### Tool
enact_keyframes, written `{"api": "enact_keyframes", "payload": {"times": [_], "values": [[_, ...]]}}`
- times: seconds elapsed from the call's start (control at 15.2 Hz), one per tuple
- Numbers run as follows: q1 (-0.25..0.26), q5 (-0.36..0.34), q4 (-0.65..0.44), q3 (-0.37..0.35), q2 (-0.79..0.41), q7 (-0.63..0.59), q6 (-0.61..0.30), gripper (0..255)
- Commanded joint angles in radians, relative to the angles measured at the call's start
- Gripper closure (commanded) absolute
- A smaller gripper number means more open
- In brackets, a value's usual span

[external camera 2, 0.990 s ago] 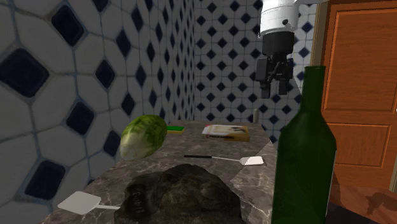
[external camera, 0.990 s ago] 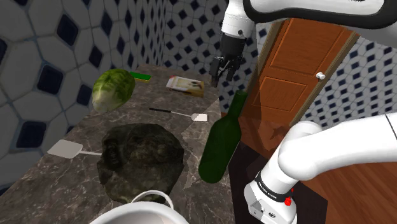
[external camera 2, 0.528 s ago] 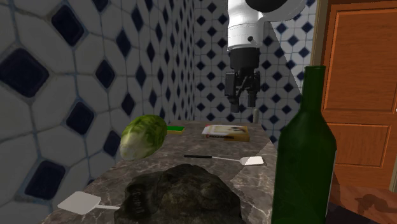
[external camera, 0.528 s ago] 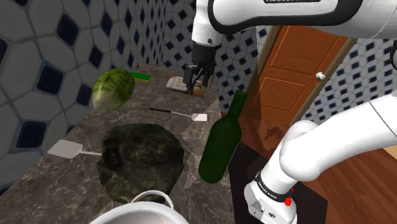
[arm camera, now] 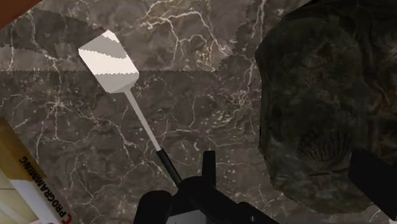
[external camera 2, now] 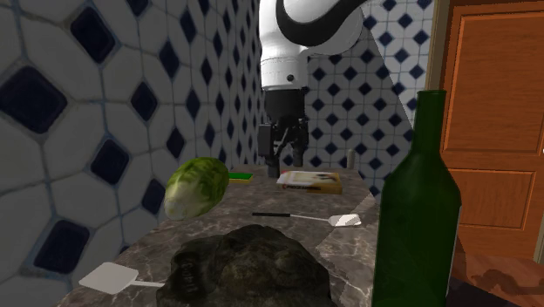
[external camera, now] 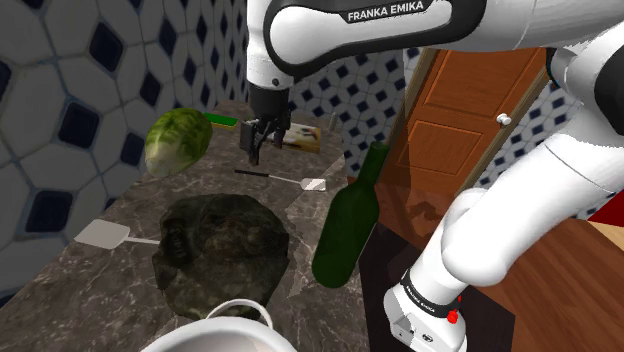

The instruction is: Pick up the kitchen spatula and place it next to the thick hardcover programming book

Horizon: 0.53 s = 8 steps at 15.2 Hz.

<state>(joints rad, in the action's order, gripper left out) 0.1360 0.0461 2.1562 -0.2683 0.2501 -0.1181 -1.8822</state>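
1. Approach is judged to be the step in hand. In the shoulder view the all-black two-finger hand is seen hovering above the dark marbled tabletop, over the handle end of the slim kitchen spatula with black handle and white blade. The spatula lies flat between a dark lumpy rock and the thick pale-covered hardcover book at the far end. A green glass bottle stands near the tabletop's edge.
2. In the second exterior view the hand is seen clear of the tabletop, its fingers parted and nothing between them. The spatula lies untouched, nearer the camera than the book.
3. In the wrist view the hand is shown wide open and empty. The spatula has its black handle just beside one finger, not between both. A corner of the book, lettered PROGRAMMING, is seen close by. The hand is judged to need centring over the handle, lowering almost to the tabletop, and closing across that thin handle. The rock, being near, could be brushed.
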Motion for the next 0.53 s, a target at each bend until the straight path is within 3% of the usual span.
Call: {"api": "enact_keyframes", "payload": {"times": [0.0, 0.46], "values": [[0.013, -0.01, -0.03, -0.022, -0.063, -0.002, -0.03, 0], [0.066, -0.076, -0.191, -0.091, -0.299, -0.027, -0.086, 0]]}}
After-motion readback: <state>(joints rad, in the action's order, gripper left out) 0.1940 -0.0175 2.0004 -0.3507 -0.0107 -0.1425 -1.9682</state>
